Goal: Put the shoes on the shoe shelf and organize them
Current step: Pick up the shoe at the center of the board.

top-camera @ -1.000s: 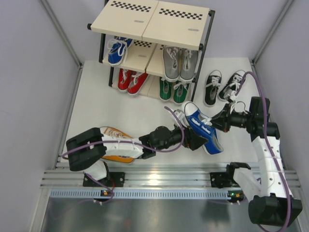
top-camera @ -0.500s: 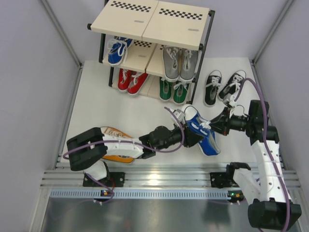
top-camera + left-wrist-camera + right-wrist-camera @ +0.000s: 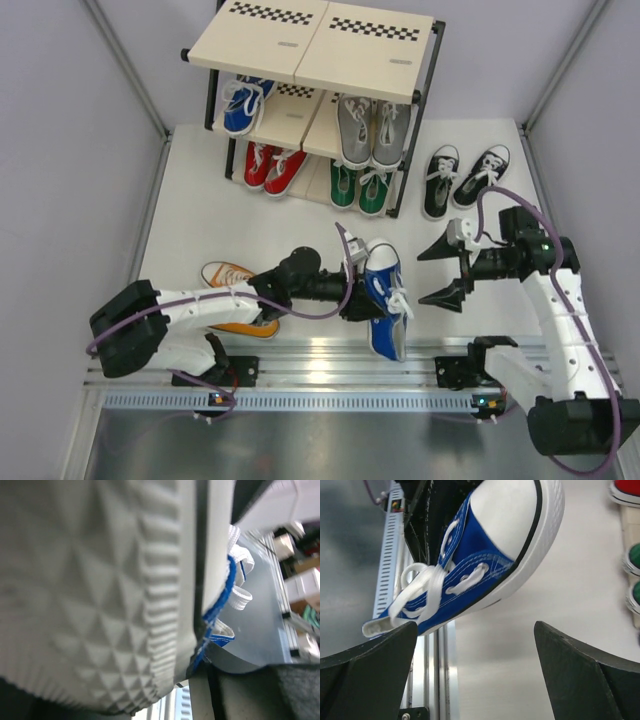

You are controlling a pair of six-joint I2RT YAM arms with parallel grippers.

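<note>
A blue shoe [image 3: 384,305] hangs over the table's near edge, held side-on by my left gripper [image 3: 356,296], which is shut on it. Its white ribbed sole [image 3: 90,580] fills the left wrist view. My right gripper [image 3: 441,272] stands wide open just right of the shoe, apart from it. In the right wrist view the blue shoe [image 3: 485,555] hangs beyond the spread fingers [image 3: 365,680]. The shoe shelf [image 3: 300,45] stands at the back with another blue shoe [image 3: 240,105], a grey pair [image 3: 371,130], a red pair [image 3: 269,166] and a green pair [image 3: 358,186].
A black pair [image 3: 460,178] lies on the table right of the shelf. Orange shoes [image 3: 228,274] lie near the left, partly under my left arm. A metal rail [image 3: 300,372] runs along the near edge. Grey walls close both sides.
My right gripper has let go of the blue shoe, opened wide and moved slightly towards the near edge. My left gripper closed on the shoe and carried it towards the near edge.
</note>
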